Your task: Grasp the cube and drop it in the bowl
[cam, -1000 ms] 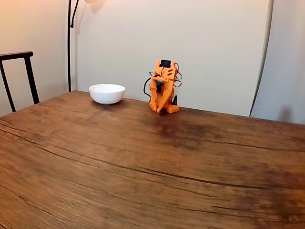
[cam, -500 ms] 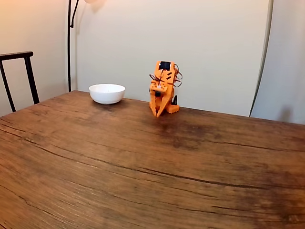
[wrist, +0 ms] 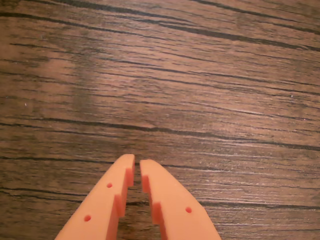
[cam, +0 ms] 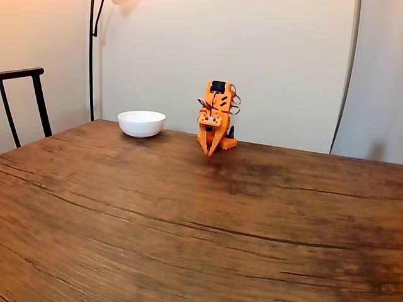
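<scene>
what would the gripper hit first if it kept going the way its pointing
Probably bare wooden table: in the wrist view the gripper, jaws nearly closed and empty, aims down at plain wood, nothing between. Depth is unclear.

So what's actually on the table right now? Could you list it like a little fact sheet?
table: dark wood-grain top
arm: orange, folded at the far edge
gripper: pointing down, fingers almost touching, nothing between them
bowl: white, left of the arm in the fixed view
chair: black, at the left edge
</scene>
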